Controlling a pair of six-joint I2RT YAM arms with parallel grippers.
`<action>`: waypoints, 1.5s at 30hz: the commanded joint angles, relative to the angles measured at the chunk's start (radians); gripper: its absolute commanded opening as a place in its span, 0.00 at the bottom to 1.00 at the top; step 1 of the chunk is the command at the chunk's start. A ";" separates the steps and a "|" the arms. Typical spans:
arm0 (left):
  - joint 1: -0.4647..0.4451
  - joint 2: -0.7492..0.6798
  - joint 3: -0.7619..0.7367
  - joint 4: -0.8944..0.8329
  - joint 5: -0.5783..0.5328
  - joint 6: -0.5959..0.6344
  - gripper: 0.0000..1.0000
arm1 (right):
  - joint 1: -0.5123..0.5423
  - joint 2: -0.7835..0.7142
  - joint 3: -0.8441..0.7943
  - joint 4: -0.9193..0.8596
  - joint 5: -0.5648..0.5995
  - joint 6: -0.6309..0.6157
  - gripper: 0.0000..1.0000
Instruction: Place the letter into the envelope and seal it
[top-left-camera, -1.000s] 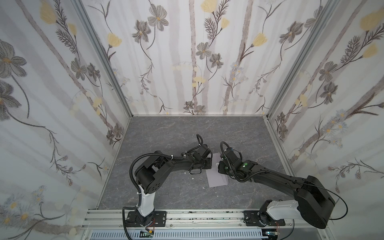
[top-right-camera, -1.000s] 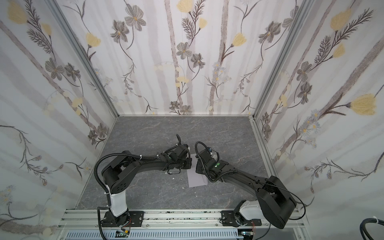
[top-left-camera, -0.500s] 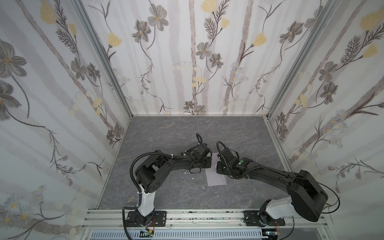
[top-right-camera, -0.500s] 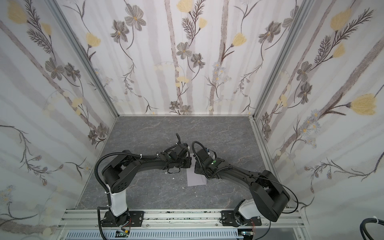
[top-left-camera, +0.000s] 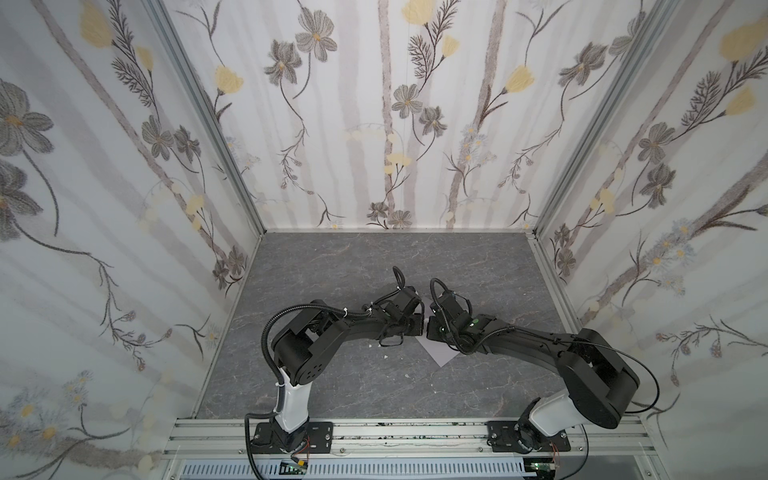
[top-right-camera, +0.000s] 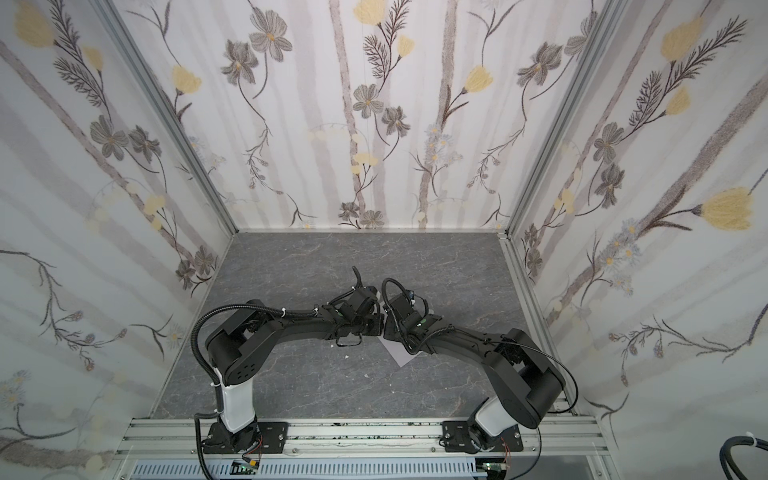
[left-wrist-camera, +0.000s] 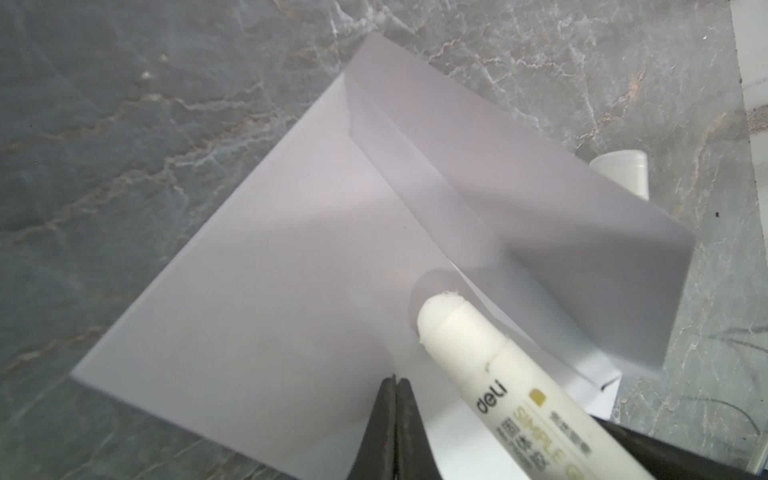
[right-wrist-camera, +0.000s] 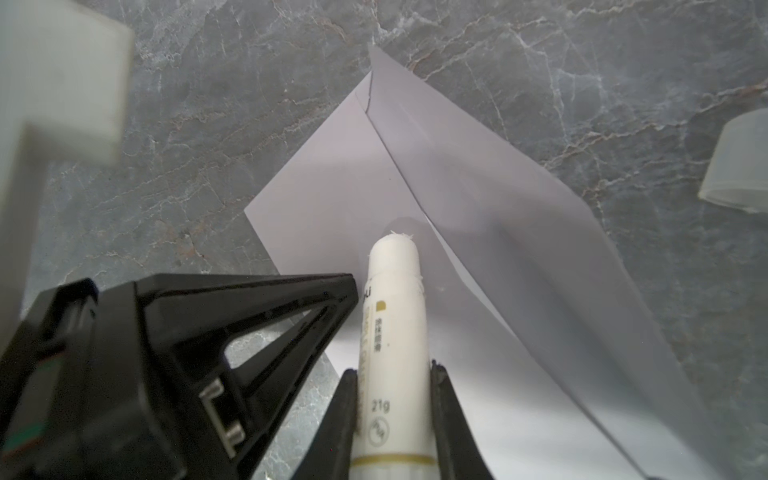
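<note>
Stooping low, right pincer (right-wrist-camera: 394, 370) around glue-stick (right-wrist-camera: 392, 291)

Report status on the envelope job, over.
Left hand shut, empty, over the envelope. Right hand shut on glue stick, tip by the open flap. Loose cap beside envelope, not blocking.

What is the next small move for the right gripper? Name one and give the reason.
Probably lower the glue stick until its tip meets the raised flap beside the fold, then start a short stroke. The right gripper grips the uncapped stick with its tip poised at the envelope fold, and the shut left gripper sits over the envelope body.
</note>
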 joint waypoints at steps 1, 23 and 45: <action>-0.003 0.006 -0.011 -0.069 -0.013 -0.002 0.00 | -0.001 0.023 -0.008 -0.040 -0.034 0.016 0.00; -0.001 -0.023 0.022 -0.070 -0.030 0.027 0.00 | -0.029 -0.329 -0.067 -0.144 0.010 0.058 0.00; 0.005 -0.334 0.054 0.058 0.177 -0.267 0.47 | -0.083 -0.772 -0.208 -0.024 0.182 -0.112 0.00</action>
